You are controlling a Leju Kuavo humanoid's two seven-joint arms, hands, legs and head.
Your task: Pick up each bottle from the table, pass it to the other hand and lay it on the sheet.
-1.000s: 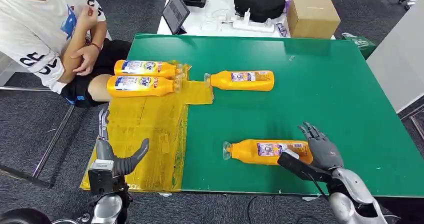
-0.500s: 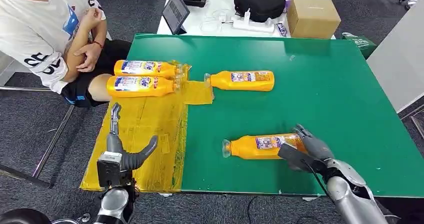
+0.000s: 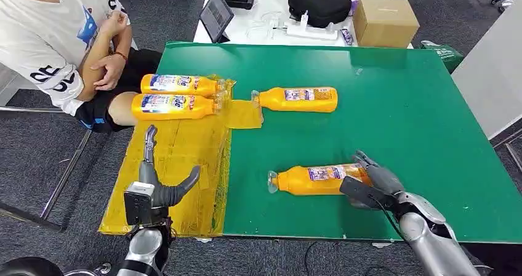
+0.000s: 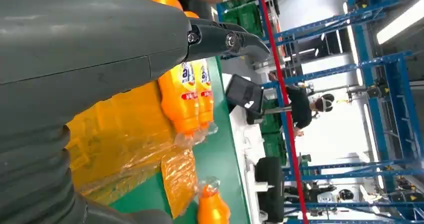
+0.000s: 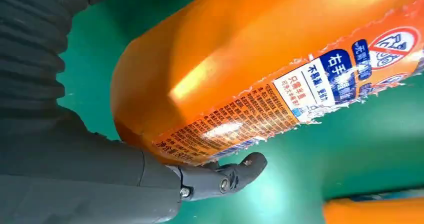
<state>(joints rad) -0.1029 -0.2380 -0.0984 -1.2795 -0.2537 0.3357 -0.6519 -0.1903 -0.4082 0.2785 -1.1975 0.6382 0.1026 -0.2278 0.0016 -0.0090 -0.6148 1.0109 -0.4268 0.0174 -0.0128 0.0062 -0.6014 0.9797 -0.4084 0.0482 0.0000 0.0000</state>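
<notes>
The right robot hand (image 3: 377, 183) is open against the base end of the near bottle (image 3: 317, 180) on the green tabletop (image 3: 394, 116): the pick-up step. The left robot hand (image 3: 157, 186) is waiting open over the yellow sheet (image 3: 178, 159). Next likely comes lifting it across for the handover.

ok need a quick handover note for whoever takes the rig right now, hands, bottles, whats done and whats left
Right hand is open against the base end of the near bottle, which sits tilted on the green table.
Left hand is open, raised over the yellow sheet.
Done: two bottles lie side by side at the sheet's far end.
Left: lift and pass the near bottle to the left hand, lay it down; then the far bottle, whose cap end meets the sheet's flap.
</notes>
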